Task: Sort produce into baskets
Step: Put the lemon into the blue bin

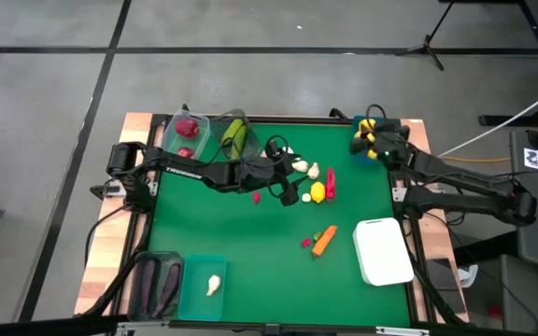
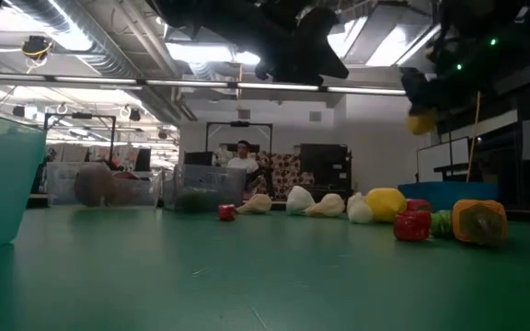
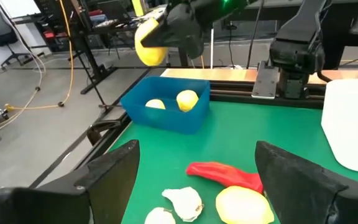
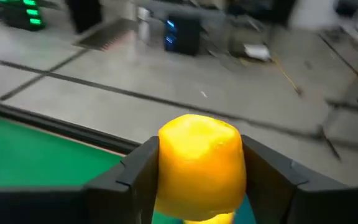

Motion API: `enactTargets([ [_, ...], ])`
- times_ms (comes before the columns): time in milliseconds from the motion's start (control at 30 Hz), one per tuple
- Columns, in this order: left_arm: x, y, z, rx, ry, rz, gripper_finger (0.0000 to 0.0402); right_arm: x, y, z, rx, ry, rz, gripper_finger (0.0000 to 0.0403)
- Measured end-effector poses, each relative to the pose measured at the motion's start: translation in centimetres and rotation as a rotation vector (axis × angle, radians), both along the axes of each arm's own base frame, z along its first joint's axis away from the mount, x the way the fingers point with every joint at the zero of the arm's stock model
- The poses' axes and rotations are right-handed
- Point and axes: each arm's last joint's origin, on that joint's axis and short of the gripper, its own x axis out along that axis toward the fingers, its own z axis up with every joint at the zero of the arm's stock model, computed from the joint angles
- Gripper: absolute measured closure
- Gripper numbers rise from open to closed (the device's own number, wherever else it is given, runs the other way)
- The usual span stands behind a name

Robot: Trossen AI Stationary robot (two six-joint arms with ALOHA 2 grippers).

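A round yellow toy lemon [image 4: 199, 165] sits clamped between the fingers of the right gripper [image 1: 370, 140], which hangs over the blue translucent plastic tub [image 3: 166, 106] at the table's far right corner; two more lemons already lie in that tub below it. This one looks close to being dropped in.

Toward the middle of the table from that pincer, the left gripper [image 1: 292, 182] hovers with its fingers spread wide and empty above the loose pile: another yellow lemon [image 3: 244, 205], white garlic bulbs [image 3: 182, 202] and a red pepper [image 3: 225, 175] just ahead of its fingertips. Nearer the front edge lies an orange carrot [image 1: 323, 241].

Already sorted, by the look of it: red fruits in one clear tub, green cucumbers in the next, eggplants in the grey tub, one garlic in the teal tub. The flat white tray [image 1: 383, 250] holds nothing. Roughly half remains.
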Motion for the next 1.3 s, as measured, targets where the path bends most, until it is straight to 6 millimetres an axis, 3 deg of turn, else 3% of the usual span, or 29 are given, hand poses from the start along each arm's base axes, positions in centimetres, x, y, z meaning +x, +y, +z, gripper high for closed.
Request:
enactTargets([
  [233,0.0,0.0,-0.2,-0.007,0.014,0.002,0.0086,-1.1,-2.6,-2.4,0.149,-0.021,-0.245,0.021],
  [467,0.0,0.0,-0.2,-0.034,0.004,0.011,0.0086,-0.9,-4.9,-4.8,0.24,0.084,-0.334,0.0204],
  [700,-0.1,0.0,-0.3,-0.039,0.008,0.012,0.0086,-0.7,-6.1,-7.0,0.353,0.164,-0.332,0.0135],
  [833,-0.1,0.1,-0.4,-0.074,0.002,0.016,0.0086,-0.7,-6.0,-6.8,0.344,0.171,-0.322,0.009],
  [967,0.3,0.3,-0.9,-0.111,0.017,-0.113,0.0086,-0.8,-5.8,-6.3,0.344,0.138,-0.298,0.0064],
  [1167,1.9,0.5,-4.8,-0.107,0.096,-0.413,0.0086,-1.0,-5.4,-5.3,0.353,0.08,-0.208,0.0063],
  [1300,3.2,1.2,-6.7,-0.112,0.058,-0.425,0.0086,-1.1,-5.0,-4.7,0.358,0.048,-0.151,0.0067],
])
